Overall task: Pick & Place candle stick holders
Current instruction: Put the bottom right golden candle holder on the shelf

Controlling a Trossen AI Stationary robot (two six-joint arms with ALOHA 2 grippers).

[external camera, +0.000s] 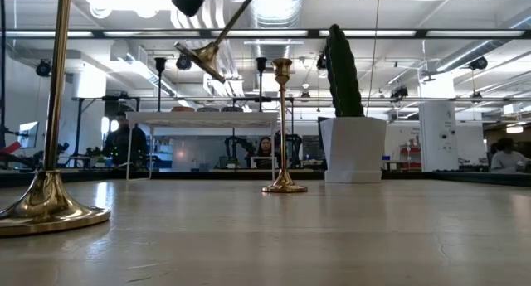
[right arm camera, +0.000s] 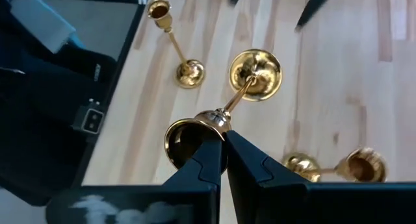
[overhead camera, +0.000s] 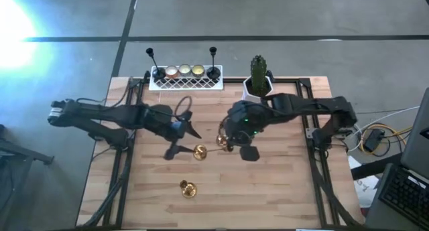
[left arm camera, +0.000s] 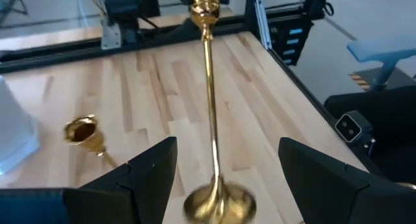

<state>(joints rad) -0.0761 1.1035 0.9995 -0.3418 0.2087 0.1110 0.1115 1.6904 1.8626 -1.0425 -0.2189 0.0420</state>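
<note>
gold holder (right arm camera: 224,113) hangs tilted over the worktop (overhead camera: 268,191), pinched in the closed right pincer (right arm camera: 224,160); hard, slick, top-heavy, best taken mid-stem. left pincer (left arm camera: 224,178) gapes toward the same holder's base.

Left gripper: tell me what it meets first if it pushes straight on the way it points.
Probably the gold candle stick holder in the right gripper: it hangs right ahead of the open left gripper, its stem centred between the fingers. Exactly how far ahead it hangs is unclear.

Big open lab/workshop is seen: exposed ducts (external camera: 278,8) overhead, strip lights, benches w/ seated people (external camera: 265,149), more robot rigs behind the table (external camera: 332,236).
</note>
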